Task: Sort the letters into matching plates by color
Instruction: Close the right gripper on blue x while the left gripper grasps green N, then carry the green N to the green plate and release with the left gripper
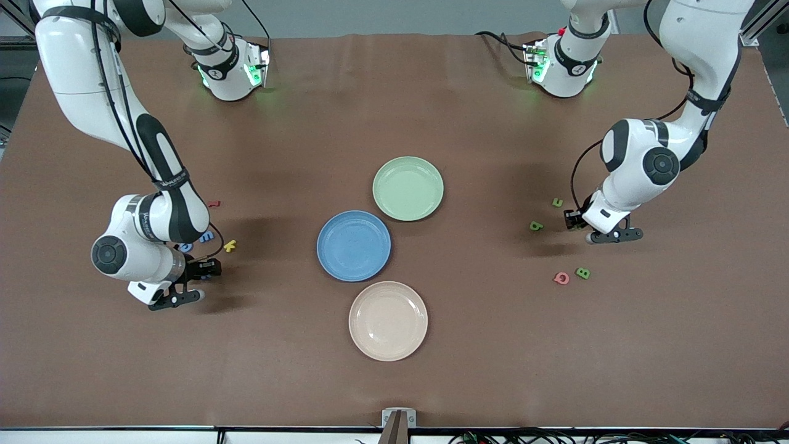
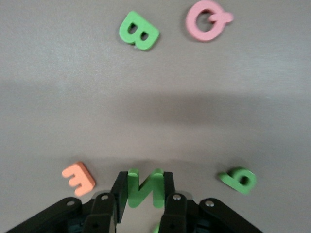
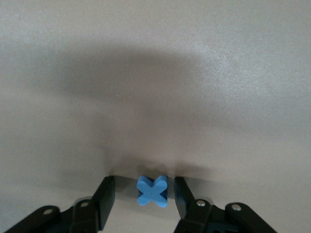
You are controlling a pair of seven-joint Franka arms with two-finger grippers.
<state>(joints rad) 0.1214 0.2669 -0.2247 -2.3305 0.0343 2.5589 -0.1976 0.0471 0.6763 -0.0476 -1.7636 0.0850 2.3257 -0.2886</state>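
Gripping the green N (image 2: 144,187) low on the desk (image 1: 394,92), toward the left arm's end from the green plate (image 1: 408,188), the left hand (image 2: 143,204) should lift straight, while the right hand (image 3: 144,194), jaws parted, brackets the blue X (image 3: 152,190).

A high front camera looks down across the whole brown surface (image 1: 394,382), arm bases along the frame's top. Each wrist camera looks closely down past its own tool at the frame's bottom edge. The green B (image 2: 139,31) (image 1: 582,272) and pink Q (image 2: 208,19) (image 1: 561,278) appear in both left wrist and front views.
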